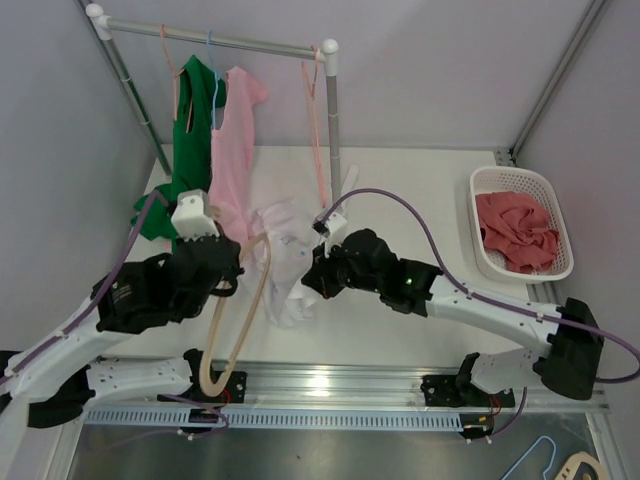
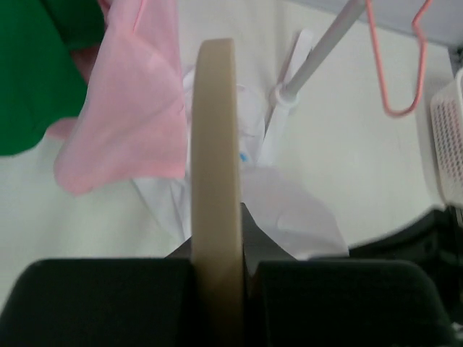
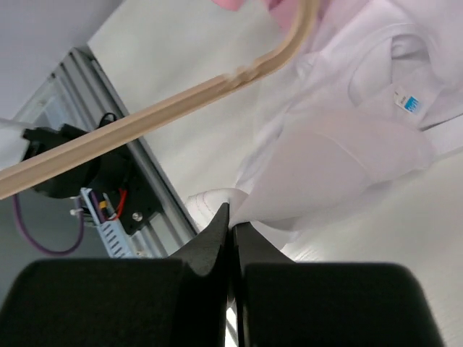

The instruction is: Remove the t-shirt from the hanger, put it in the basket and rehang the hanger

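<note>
Flanking t-shirt (image 1: 285,272): pink shirt (image 1: 232,165), rack post (image 1: 333,130)

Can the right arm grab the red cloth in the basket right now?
Probably not yet. The right gripper is shut on the white t-shirt, so it is busy. Nothing seems to stand between it and the basket holding the red cloth.

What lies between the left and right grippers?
In the top external view, the beige wooden hanger and crumpled white t-shirt fill the gap between left gripper and right gripper.
</note>
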You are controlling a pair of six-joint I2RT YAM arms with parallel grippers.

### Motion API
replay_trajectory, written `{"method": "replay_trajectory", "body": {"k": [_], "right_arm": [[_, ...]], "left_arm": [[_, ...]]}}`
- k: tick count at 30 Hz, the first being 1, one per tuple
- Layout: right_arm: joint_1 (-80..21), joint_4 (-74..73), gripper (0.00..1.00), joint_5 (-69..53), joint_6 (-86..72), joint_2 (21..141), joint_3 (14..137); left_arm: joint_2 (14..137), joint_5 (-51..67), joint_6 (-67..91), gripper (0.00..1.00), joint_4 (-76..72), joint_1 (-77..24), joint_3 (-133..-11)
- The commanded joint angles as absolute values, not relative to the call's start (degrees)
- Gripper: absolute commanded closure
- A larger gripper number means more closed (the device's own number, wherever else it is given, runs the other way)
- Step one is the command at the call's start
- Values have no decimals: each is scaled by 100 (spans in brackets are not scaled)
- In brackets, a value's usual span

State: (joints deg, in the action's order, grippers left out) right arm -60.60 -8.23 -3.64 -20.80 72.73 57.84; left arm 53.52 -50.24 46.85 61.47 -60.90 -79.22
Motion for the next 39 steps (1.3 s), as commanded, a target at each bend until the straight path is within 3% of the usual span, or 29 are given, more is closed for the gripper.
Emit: {"method": "replay_trajectory", "body": {"k": [1, 2, 3, 5, 6, 8, 9, 13, 19, 30, 31, 32, 34, 35, 39], "right_arm": [[-6012, -747, 100, -123, -1881, 7777, 6177], [-6012, -764, 100, -132, -1872, 8074, 6266], [-6020, -782, 87, -114, -1837, 8242, 6467], [-6038, -748, 71, -88, -1819, 8742, 6643], [-6038, -721, 53, -79, -1819, 8902, 6723], [-6021, -712, 28, 43, -1819, 9209, 7003], [-6012, -747, 2, 253, -1819, 9507, 7135], [-6003, -1054, 1, 869, -1688, 10404, 7961], [-6100, -1661, 0, 1221, -1599, 12029, 9270], [-6152, -2382, 1, 1740, -2030, 12911, 9230], [-6152, -2399, 8, 1523, -2065, 12842, 9081], [-6161, -2321, 39, 1364, -2109, 12606, 8653], [-6205, -2085, 84, 1004, -2241, 12236, 8098], [-6257, -2022, 100, 767, -2398, 12017, 7808], [-6766, -2258, 100, 764, -2706, 10351, 6524]], "left_arm": [[4765, -4887, 5800, 99, 7346, -6477, -7647], [4468, -4887, 5905, 99, 7443, -6547, -7568], [4317, -4922, 5950, 99, 7575, -6617, -7489], [4053, -5027, 5698, 99, 7577, -6627, -7410], [3843, -5062, 5417, 99, 7263, -6636, -7348], [3727, -5282, 4829, 99, 7146, -6627, -7461], [3648, -5361, 4616, 99, 7093, -6627, -7488], [3463, -5774, 3713, 99, 6770, -6627, -7839], [3173, -5292, 2314, 99, 5846, -6627, -8339], [3445, -4465, 1249, 99, 4617, -6627, -8639], [3506, -4430, 1031, 99, 4501, -6636, -8709], [3594, -4421, 915, 99, 4396, -6627, -8954], [3927, -4473, 574, 99, 4107, -6627, -9200], [4077, -4526, 415, 99, 3991, -6636, -9289], [4806, -4615, -280, 99, 3420, -6583, -9772]]}}
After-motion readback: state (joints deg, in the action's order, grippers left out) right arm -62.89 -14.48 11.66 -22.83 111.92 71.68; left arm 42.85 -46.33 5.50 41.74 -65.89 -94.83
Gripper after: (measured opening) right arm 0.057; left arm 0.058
